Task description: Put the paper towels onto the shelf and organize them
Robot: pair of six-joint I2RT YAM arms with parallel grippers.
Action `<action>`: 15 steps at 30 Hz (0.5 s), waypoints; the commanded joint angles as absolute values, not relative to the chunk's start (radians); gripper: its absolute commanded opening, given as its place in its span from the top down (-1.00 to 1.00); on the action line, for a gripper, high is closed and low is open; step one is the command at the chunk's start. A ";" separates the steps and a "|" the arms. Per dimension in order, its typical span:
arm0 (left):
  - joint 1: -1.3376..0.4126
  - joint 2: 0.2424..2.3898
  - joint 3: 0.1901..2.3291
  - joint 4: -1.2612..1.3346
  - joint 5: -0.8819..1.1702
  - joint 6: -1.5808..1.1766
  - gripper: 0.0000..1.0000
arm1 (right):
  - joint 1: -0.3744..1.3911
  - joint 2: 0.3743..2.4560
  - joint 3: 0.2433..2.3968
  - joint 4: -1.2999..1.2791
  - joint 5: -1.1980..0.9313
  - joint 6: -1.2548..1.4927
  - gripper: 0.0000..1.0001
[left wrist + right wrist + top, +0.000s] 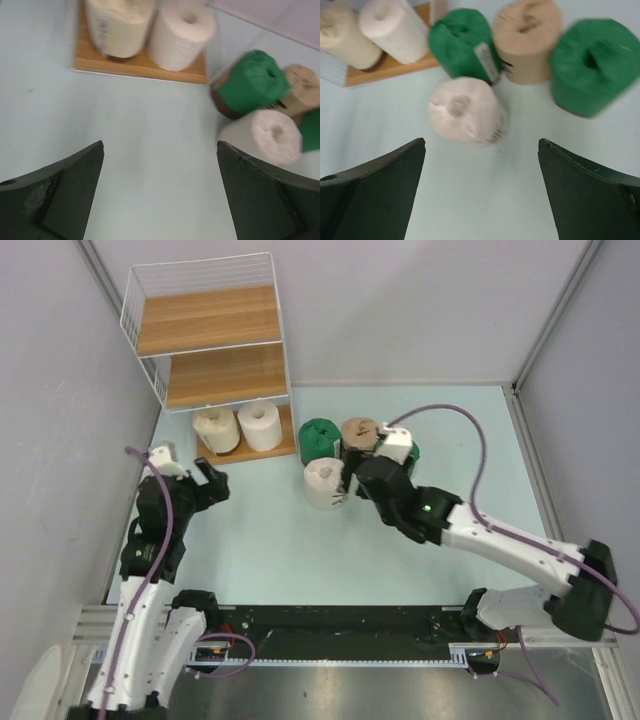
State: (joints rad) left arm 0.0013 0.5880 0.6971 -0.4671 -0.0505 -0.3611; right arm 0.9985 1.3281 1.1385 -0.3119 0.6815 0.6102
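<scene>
Right gripper (481,146) has its jaws wide apart with nothing between them, and hangs near the white roll (465,110). That roll stands on the table (260,540), just beside a green roll (462,42). The tan roll (527,37) and second green roll (592,65) are behind it. We'd centre over the white roll, drop straight and close without nudging its neighbours. A cream roll and another white roll already sit on the shelf (215,325) bottom board. Left gripper (160,150) is apart too, holding nothing.

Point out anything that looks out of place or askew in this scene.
Nothing looks spilled or damaged. What stands out: four rolls, green roll, second green roll, tan roll and white roll, sit bunched on the table beside the shelf, not on it. A cream roll and another white roll stand on its bottom board.
</scene>
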 commanded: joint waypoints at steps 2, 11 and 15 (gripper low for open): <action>-0.413 0.753 0.837 -0.362 -0.246 -0.422 -0.99 | 0.976 1.001 0.991 -0.578 0.808 0.787 -0.99; -0.707 1.110 0.943 -0.202 -0.339 -0.512 -1.00 | 0.953 0.657 0.930 -0.824 0.868 0.890 -0.95; -0.719 1.282 1.050 -0.230 -0.379 -0.505 -1.00 | 0.951 0.571 0.928 -0.905 0.880 0.907 -0.93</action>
State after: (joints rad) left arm -0.7040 1.1889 0.9298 -0.2707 -0.3130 -0.4816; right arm 0.9520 0.6186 0.9371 -0.7773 0.8261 0.8486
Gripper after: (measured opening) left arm 0.996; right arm 0.971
